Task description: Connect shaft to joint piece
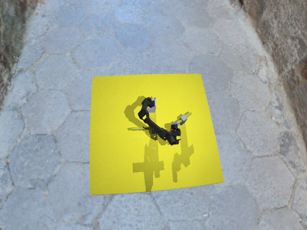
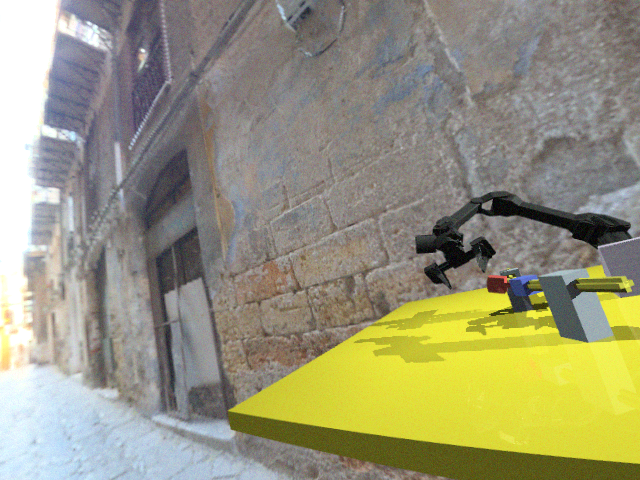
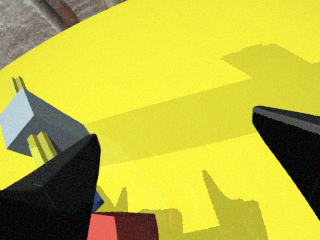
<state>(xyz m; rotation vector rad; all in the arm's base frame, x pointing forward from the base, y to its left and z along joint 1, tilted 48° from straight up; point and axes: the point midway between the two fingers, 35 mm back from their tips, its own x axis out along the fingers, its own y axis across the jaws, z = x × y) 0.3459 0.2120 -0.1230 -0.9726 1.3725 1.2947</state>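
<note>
While the second shaft (image 1: 135, 129) lies crosswise in the top view, the first shaft (image 1: 189, 113) (image 2: 602, 284) (image 3: 44, 147) slants from upper right toward the red joint piece (image 1: 171, 129) (image 2: 497, 283) (image 3: 130, 226), inside the edges of the counter (image 1: 111, 160) (image 2: 361, 387) (image 3: 175, 60). Exterior: the gripper (image 1: 175, 130) (image 2: 466, 279) (image 3: 178, 127) hangs open, holding nothing, near the joint piece. Wrist: bare counter surface shows between its fingers; where the opening points cannot be told.

Blotchy stone wall (image 2: 320, 155) above grey paving (image 2: 46, 418)
</note>
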